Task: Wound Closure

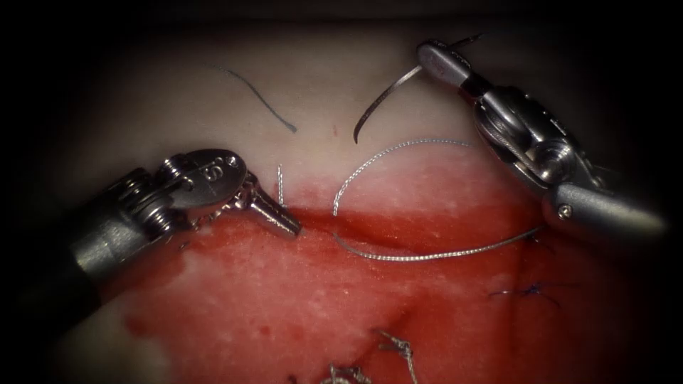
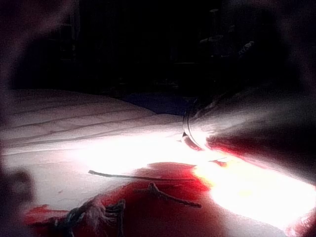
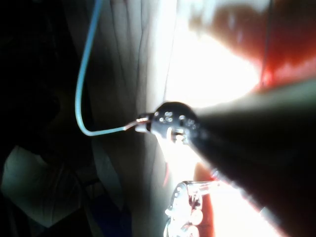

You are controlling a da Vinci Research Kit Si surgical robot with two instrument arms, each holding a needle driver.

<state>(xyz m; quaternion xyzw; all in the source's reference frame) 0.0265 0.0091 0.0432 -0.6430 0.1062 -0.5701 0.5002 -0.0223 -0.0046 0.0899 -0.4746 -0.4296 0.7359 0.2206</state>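
Needle (image 1: 380,99) hangs free above the far tissue (image 1: 299,299), held near its blunt end by the right pincer (image 1: 434,58); left pincer (image 1: 284,220), narrow and empty, rests at the cut (image 1: 398,229).

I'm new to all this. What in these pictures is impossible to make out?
- Endoscope view: where the thread joins the needle is hidden behind the right tool.
- Endoscope view: the left tool tip rests at the cut; whether it grips the tissue cannot be told.
- Left wrist view: glare washes out the tissue surface.
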